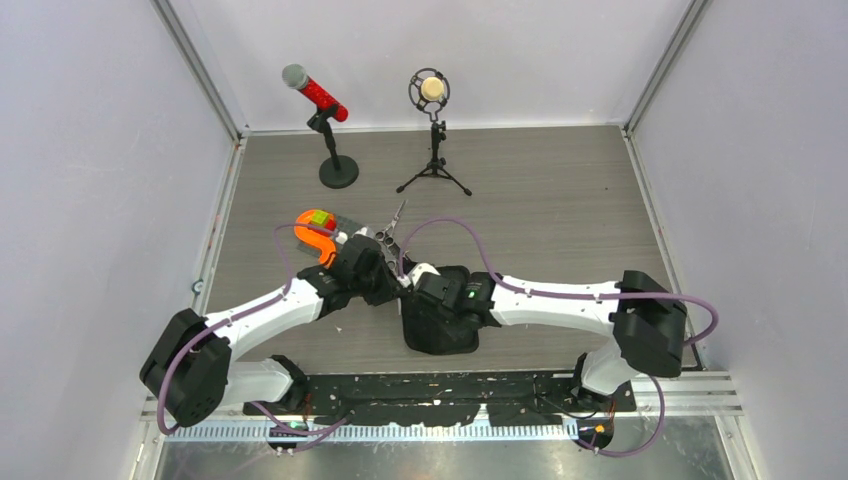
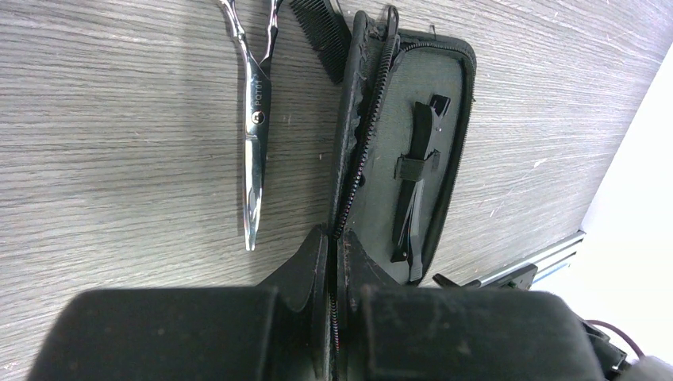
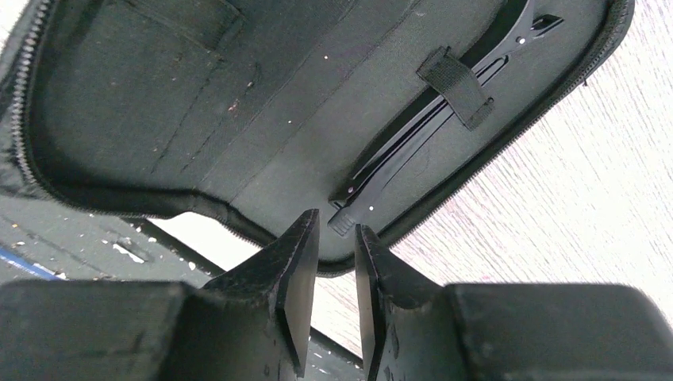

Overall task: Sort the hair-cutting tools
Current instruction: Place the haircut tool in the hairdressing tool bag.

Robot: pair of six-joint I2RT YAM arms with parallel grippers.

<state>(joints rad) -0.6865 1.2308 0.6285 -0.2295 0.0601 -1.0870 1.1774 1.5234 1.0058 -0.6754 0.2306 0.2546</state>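
Observation:
The black zip case [image 1: 440,335] lies open near the middle of the table. My left gripper [image 2: 333,238] is shut on the zipper edge of the case's raised flap [image 2: 351,119]. A thin black hair clip [image 2: 414,171] sits under an elastic strap inside the case. Silver scissors [image 2: 254,119] and a black comb [image 2: 321,36] lie on the table left of the case; the scissors also show in the top view [image 1: 393,224]. My right gripper [image 3: 335,226] is narrowly open and empty, just short of the near end of the clip [image 3: 428,135] over the open case [image 3: 198,103].
Two microphones on stands, one red [image 1: 320,100] and one round in a shock mount [image 1: 432,92], stand at the back. An orange object with a green top [image 1: 317,232] lies left of my left gripper [image 1: 392,283]. Walls close in both sides.

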